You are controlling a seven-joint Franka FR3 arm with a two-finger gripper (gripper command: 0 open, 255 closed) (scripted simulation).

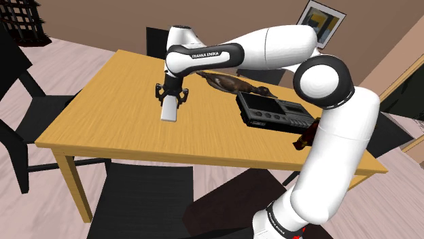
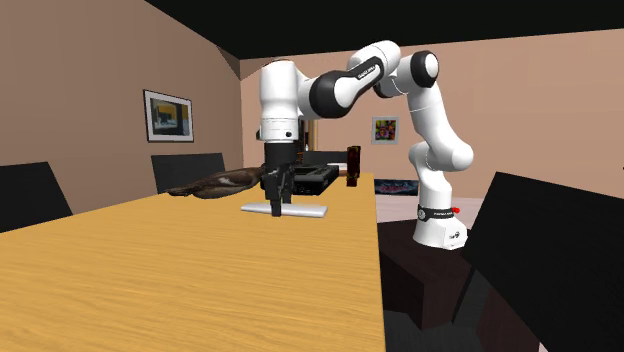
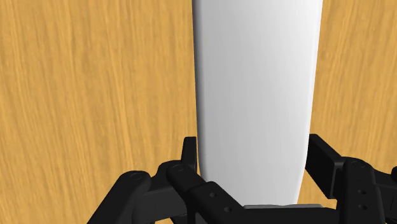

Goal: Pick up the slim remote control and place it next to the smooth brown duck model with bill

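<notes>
The slim remote (image 1: 168, 111) is drawn plain white, a long flat bar near the middle of the wooden table (image 1: 102, 115). My gripper (image 1: 170, 100) points straight down and is shut on one end of it. In the wrist view the black fingers (image 3: 191, 162) clasp the remote (image 3: 254, 89) from both sides. From the second exterior view the remote (image 2: 285, 211) lies level at or just above the tabletop under the gripper (image 2: 276, 198); I cannot tell which. The brown duck (image 1: 227, 83) lies a short way beyond the gripper toward the table's far edge, also visible as the duck (image 2: 215, 185).
A black cassette player (image 1: 275, 110) sits to the shoulder view's right of the duck. A dark brown object (image 1: 306, 136) stands near the arm's base. Black chairs (image 1: 146, 197) ring the table. Bare wood stretches to the shoulder view's left of the remote.
</notes>
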